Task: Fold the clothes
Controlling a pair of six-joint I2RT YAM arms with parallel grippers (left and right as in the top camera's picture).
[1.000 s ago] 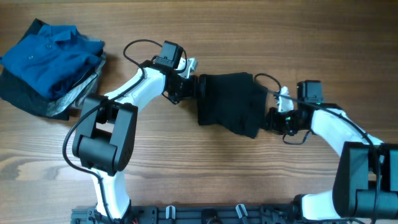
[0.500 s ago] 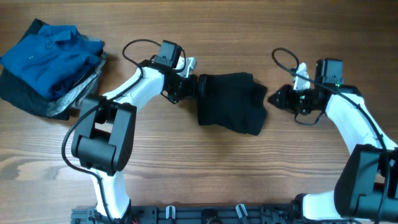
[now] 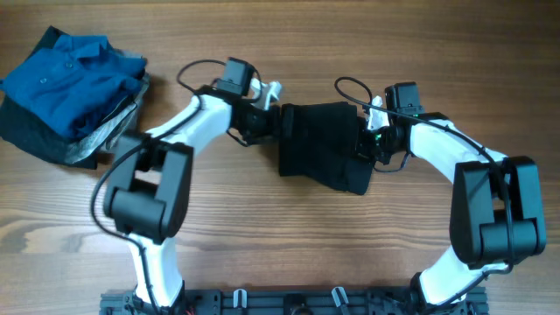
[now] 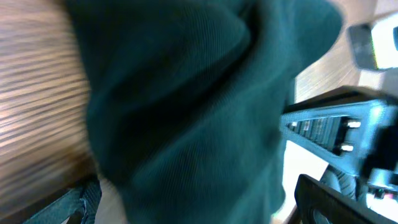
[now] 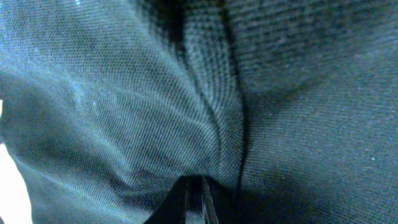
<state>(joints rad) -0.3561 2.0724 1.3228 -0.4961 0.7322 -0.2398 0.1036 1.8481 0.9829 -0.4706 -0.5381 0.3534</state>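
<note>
The black T-shirt [image 3: 319,144] lies folded into a compact block at the table's middle. It fills the right wrist view and the middle of the left wrist view. My left gripper [image 3: 273,122] is at the shirt's left edge. Its fingers [image 4: 199,205] stand wide apart with bunched fabric between them. My right gripper [image 3: 367,144] is at the shirt's right edge. Its fingertips [image 5: 200,190] are together and pressed against a crease in the cloth. I see no fabric between them. The neck label is hidden.
A blue collared shirt [image 3: 70,74] lies on grey and charcoal folded garments [image 3: 61,144] at the far left back. The wooden table [image 3: 280,236] runs all around. Part of the right arm [image 4: 336,130] shows in the left wrist view.
My right gripper moved from the shirt's lower right corner, out and up to the right, then back in against the right edge. The left gripper has just begun to move.
</note>
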